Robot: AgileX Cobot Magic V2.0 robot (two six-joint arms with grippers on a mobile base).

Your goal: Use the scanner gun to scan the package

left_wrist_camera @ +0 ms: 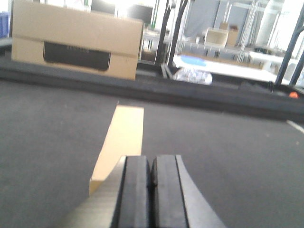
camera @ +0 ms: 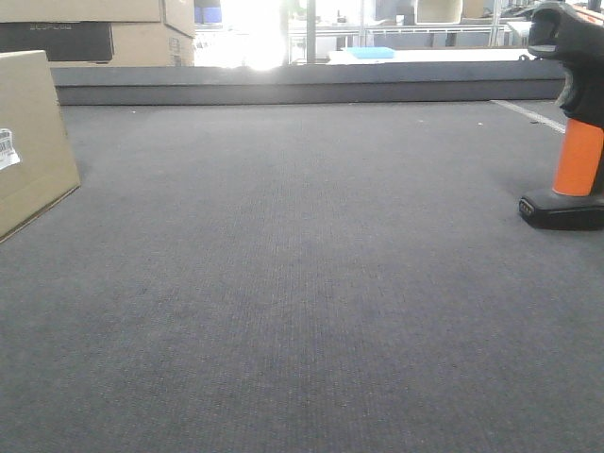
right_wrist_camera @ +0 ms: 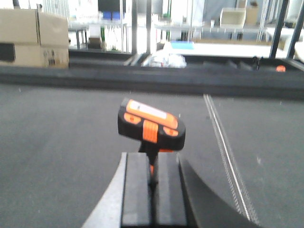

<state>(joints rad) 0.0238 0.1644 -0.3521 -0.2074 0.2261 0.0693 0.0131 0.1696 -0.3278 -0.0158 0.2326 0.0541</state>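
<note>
Front view
Mat: we see a wide grey carpet-like mat filling most of the frame, w/ a raised dark edge at the far side.
Box: tan box at the far left edge, cut off by the frame, resting on the mat; small white label on its face.
Scanner: scanner at the far right, upright on its flat black base, orange neck, black head partly cut off at top.
Box vs scanner: well apart, opposite sides of the mat.
Bkgd: bigger cartons w/ a dark panel behind the far edge, top left. No arms in this view.

Left wrist view
Left gripper: we see the left gripper at bottom centre; its two black pads pressed together, nothing between them.
Box: just ahead of the fingertips on the mat, narrow tan top face running away from the camera. Not touching the pads as far as we can tell.
Bkgd: carton w/ dark panel beyond the mat's far edge, upper left; shelving and a white table further back.

Right wrist view
Right gripper: right gripper at bottom centre; pads drawn together, only a thin slit showing.
Scanner: right in front of the tips, head w/ orange buttons and a pale label facing us. Blurred; the pads don't pinch its neck, it merely stands behind them.
Mat seam: pale line running off to the right of the scanner.
</note>
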